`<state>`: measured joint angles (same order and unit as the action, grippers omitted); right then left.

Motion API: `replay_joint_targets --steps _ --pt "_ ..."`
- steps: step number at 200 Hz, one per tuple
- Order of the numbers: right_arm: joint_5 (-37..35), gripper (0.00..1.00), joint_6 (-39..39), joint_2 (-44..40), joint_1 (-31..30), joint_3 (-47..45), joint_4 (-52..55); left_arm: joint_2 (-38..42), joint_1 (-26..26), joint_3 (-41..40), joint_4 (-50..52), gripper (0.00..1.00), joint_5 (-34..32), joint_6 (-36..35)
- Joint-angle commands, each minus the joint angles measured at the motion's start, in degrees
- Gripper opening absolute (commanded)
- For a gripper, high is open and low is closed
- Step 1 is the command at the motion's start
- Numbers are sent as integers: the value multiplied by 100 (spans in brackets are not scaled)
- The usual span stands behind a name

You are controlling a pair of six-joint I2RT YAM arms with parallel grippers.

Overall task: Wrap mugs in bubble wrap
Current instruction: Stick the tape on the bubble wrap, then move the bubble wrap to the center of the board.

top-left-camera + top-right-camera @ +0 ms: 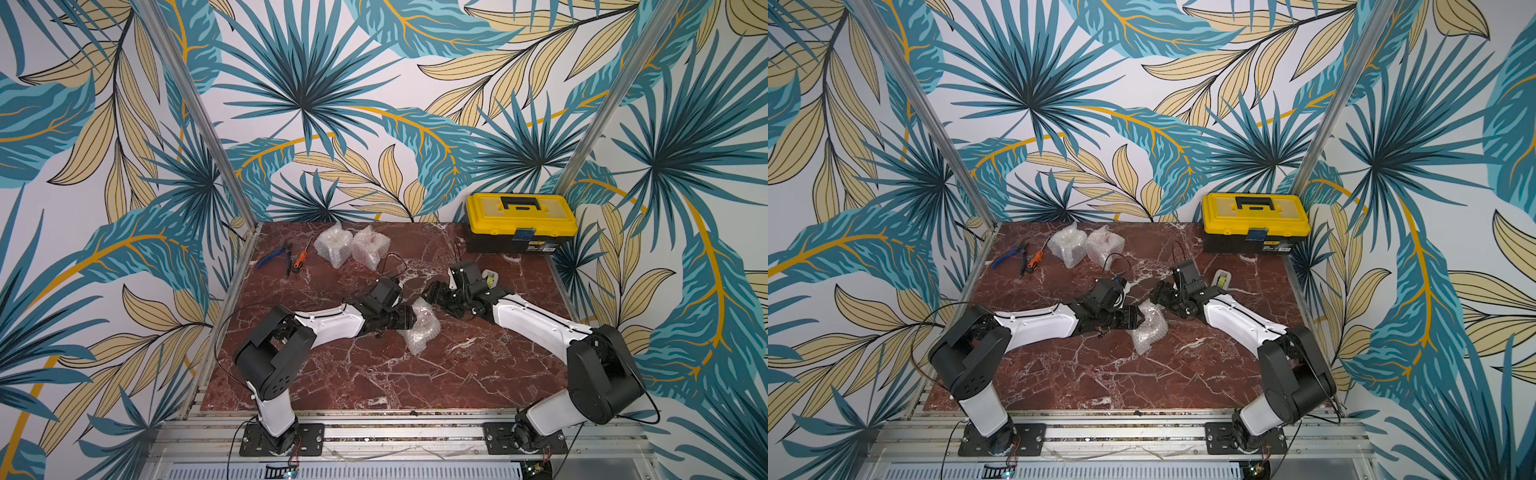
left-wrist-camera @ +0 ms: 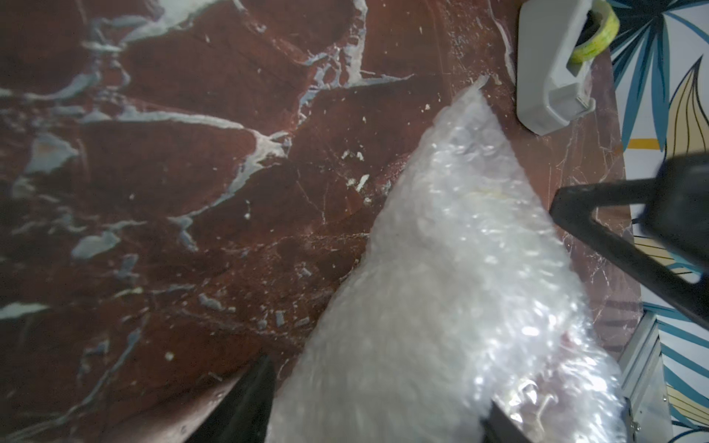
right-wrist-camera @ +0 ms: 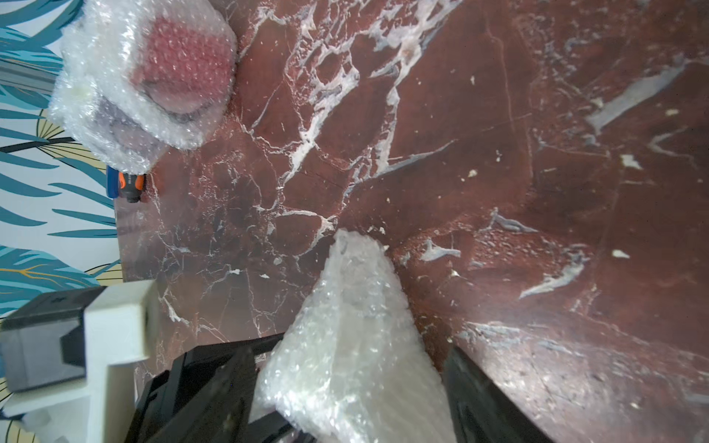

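A bundle of bubble wrap lies mid-table between my two grippers; no mug shows through it. My left gripper is open, its fingers wide on either side of the bundle. My right gripper is open too, and the bundle's pointed end stands between its fingers. At the back of the table are two more wrapped bundles. A red mug shows through the wrap of one; the other's contents are unclear.
A yellow toolbox stands at the back right. A grey tape dispenser sits just behind my right arm. Blue pliers and an orange screwdriver lie at the back left. Patterned walls close in three sides.
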<state>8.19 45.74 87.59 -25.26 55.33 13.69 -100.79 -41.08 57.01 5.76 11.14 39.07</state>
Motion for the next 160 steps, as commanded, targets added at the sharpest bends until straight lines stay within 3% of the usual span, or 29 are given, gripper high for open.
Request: replay_joint_targets --steps 1,14,18,27,54,77,98,117,160 --pt "-202 78 -249 -517 -1 -179 302 359 -34 -99 528 74 -157 38" --pt "-229 78 -394 -785 -4 -202 423 603 -39 -64 655 79 -261 57" --pt "-230 78 -437 -869 -4 -219 447 680 -34 -59 689 86 -292 59" --pt "-230 78 -522 -1055 -5 -280 485 850 -32 -37 777 92 -356 65" --pt "-274 78 -651 -1617 -6 -643 509 1252 -77 -54 922 97 -406 57" --pt "-540 78 -710 -2035 -2 -914 749 1493 -463 -170 1182 97 -644 89" --pt "-830 78 -776 -2398 -5 -1158 822 1538 -1068 -221 1572 86 -1172 164" --pt "-1027 78 -852 -2630 8 -1235 950 1472 -1482 -291 1776 85 -1652 312" --pt "-1268 78 -900 -2892 17 -1321 1120 983 -1659 -138 1805 77 -1897 426"
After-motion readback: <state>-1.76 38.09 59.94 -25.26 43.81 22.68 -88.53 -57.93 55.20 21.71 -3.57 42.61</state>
